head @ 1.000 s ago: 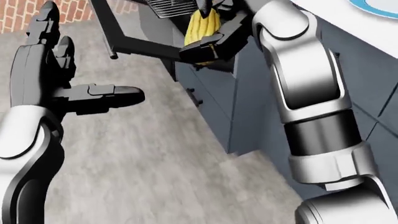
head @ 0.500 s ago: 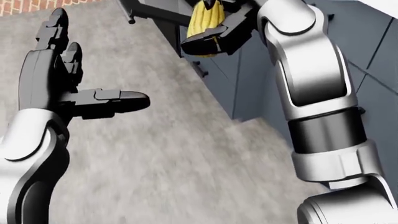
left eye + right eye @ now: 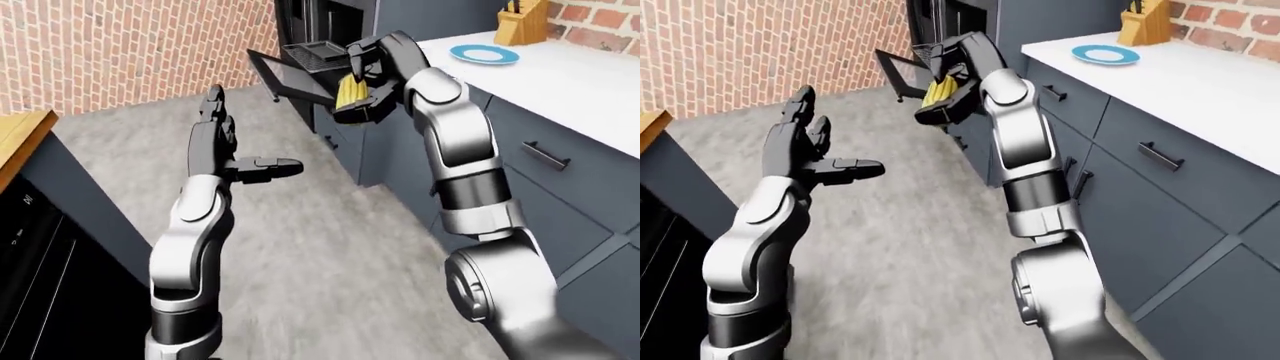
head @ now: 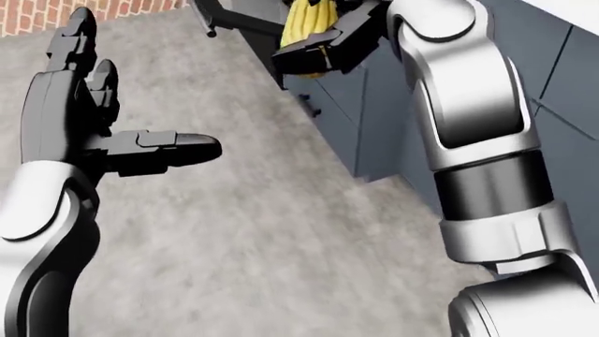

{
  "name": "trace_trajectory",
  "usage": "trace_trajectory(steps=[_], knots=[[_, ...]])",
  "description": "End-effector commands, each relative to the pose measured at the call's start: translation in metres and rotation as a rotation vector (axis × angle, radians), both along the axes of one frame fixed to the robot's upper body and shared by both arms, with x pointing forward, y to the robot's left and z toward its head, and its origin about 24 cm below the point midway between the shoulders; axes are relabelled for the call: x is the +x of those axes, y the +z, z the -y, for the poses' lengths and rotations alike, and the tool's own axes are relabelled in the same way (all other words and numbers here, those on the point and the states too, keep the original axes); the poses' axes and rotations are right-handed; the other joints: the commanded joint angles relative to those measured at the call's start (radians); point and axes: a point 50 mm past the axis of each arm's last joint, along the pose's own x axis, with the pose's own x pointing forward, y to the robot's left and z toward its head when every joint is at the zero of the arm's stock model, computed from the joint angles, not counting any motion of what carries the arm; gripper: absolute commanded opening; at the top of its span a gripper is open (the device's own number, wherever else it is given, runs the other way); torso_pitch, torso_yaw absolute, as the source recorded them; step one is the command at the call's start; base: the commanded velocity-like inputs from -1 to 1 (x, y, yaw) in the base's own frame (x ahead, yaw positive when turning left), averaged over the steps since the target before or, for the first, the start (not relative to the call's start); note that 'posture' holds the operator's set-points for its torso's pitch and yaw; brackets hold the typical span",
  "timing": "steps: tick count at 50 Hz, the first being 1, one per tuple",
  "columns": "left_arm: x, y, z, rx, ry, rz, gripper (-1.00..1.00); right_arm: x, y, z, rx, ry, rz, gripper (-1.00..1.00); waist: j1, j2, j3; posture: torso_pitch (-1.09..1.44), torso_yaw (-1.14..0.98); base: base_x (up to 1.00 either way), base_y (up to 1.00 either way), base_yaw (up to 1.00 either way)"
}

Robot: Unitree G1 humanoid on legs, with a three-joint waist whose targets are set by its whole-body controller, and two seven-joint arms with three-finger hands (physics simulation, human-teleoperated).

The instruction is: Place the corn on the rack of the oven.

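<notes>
Nearest in the left-eye view, the left hand [image 3: 225, 150] is hanging over the bare grey floor [image 3: 300, 247] with its fingers spread apart and its thumb sticking out toward three o'clock, holding nothing and sitting well apart from the work. Farther up, at about one o'clock from it, the right hand [image 3: 372, 75] is reaching out on a long bent arm, its fingers clamped around the corn [image 3: 352, 91]. The cob is standing nearly upright in that grip, its long axis running twelve to six with a slight lean. Beyond it, at roughly eleven o'clock from the corn, the oven rack [image 3: 312, 51] is showing as a wire shelf pulled out in front of the dark oven opening, with the dropped oven door [image 3: 290, 75] jutting out beneath it. The cob probably needs to travel on toward eleven o'clock and tip flatter to lie on the wires; the door's edge looks like the thing most likely to catch the hand. Farthest, at two o'clock, a blue plate [image 3: 484, 54] and a knife block [image 3: 521, 21] are sitting on the white counter [image 3: 580, 82], clear of the path.
</notes>
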Motion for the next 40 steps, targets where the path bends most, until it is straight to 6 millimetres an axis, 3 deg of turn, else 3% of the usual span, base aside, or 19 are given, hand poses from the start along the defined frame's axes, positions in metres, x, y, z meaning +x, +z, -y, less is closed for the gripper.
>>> trace_trajectory(steps=[1,3,5,6,8,14,16,17,18,20,23,27,29,30,31,32,33,34,40], knots=[[-0.0025,0.0182,0.005,0.0,-0.026,0.094,1.0,-0.0063,0.0298,0.0029,0.013,-0.008,0.12,-1.0,-0.002,0.002,-0.019,0.0,0.0,0.42,0.0,0.0],[-0.0025,0.0184,0.0049,0.0,-0.026,0.094,1.0,-0.0067,0.0305,0.0028,0.013,-0.009,0.122,-1.0,0.007,-0.027,-0.022,0.0,0.0,0.42,0.0,0.0],[-0.0026,0.0181,0.0052,0.0,-0.026,0.094,1.0,-0.0069,0.0301,0.0026,0.012,-0.008,0.121,-1.0,0.008,-0.09,-0.042,0.0,0.0,0.41,0.0,0.0],[-0.0029,0.0188,0.0053,-0.001,-0.027,0.095,1.0,-0.0073,0.031,0.0027,0.012,-0.008,0.122,-1.0,0.002,-0.054,-0.02,0.0,0.0,0.41,0.0,0.0],[-0.0034,0.0193,0.0055,-0.001,-0.026,0.095,1.0,-0.0077,0.0315,0.0028,0.011,-0.009,0.122,-1.0,0.001,-0.059,-0.022,0.0,0.0,0.41,0.0,0.0],[-0.0028,0.0185,0.0053,0.0,-0.026,0.094,1.0,-0.007,0.0288,0.0025,0.011,-0.01,0.119,-1.0,-0.016,0.013,-0.011,0.0,0.0,0.41,0.0,0.0],[-0.003,0.019,0.0053,0.0,-0.026,0.094,1.0,-0.0068,0.0283,0.0024,0.011,-0.009,0.118,-1.0,-0.026,0.059,-0.023,0.0,0.0,0.41,0.0,0.0],[-0.0029,0.0189,0.0052,0.0,-0.026,0.094,1.0,-0.0067,0.0281,0.0023,0.011,-0.009,0.118,-1.0,-0.028,0.096,-0.038,0.0,0.0,0.41,0.0,0.0],[-0.0029,0.0188,0.0053,0.0,-0.026,0.094,1.0,-0.0067,0.028,0.0023,0.012,-0.01,0.118,-1.0,-0.018,0.08,-0.035,0.0,0.0,0.41,0.0,0.0],[-0.003,0.0194,0.0052,-0.001,-0.026,0.095,1.0,-0.0069,0.0276,0.0025,0.011,-0.01,0.117,-1.0,-0.021,0.085,-0.018,0.0,0.0,0.41,0.0,0.0],[-0.0032,0.0191,0.0055,-0.001,-0.027,0.095,1.0,-0.0075,0.0284,0.0032,0.008,-0.013,0.119,-1.0,-0.008,0.055,-0.026,0.0,0.0,0.41,0.0,0.0],[-0.003,0.0192,0.0052,-0.001,-0.026,0.095,1.0,-0.0068,0.0272,0.0031,0.008,-0.014,0.118,-1.0,0.007,0.014,-0.02,0.0,0.0,0.41,0.0,0.0],[-0.0022,0.0177,0.0047,-0.001,-0.025,0.094,1.0,-0.0062,0.0261,0.0026,0.008,-0.012,0.116,-1.0,0.013,-0.02,-0.025,0.0,0.0,0.42,0.0,0.0],[-0.0026,0.0186,0.0049,-0.001,-0.025,0.094,1.0,-0.0061,0.026,0.0027,0.007,-0.013,0.116,-1.0,0.015,-0.046,-0.031,0.0,0.0,0.41,0.0,0.0],[-0.0027,0.0189,0.005,-0.001,-0.025,0.095,1.0,-0.0061,0.026,0.0027,0.007,-0.013,0.116,-1.0,0.013,-0.087,-0.047,0.0,0.0,0.41,0.0,0.0],[-0.0028,0.0189,0.0052,-0.001,-0.025,0.094,1.0,-0.0062,0.0259,0.0027,0.007,-0.013,0.116,-1.0,0.002,-0.045,-0.031,0.0,0.0,0.41,0.0,0.0],[-0.003,0.019,0.0053,-0.001,-0.025,0.094,1.0,-0.0064,0.0257,0.0027,0.007,-0.013,0.115,-1.0,0.01,-0.062,-0.026,0.0,0.0,0.41,0.0,0.0],[-0.0032,0.0194,0.0054,-0.001,-0.026,0.095,1.0,-0.0066,0.0255,0.0028,0.007,-0.012,0.115,-1.0,0.0,-0.059,-0.027,0.0,0.0,0.41,0.0,0.0],[-0.0027,0.0188,0.0053,-0.002,-0.026,0.095,1.0,-0.006,0.0279,0.0022,0.005,-0.013,0.117,-1.0,-0.015,-0.008,-0.023,0.0,0.0,0.41,0.0,0.0]])
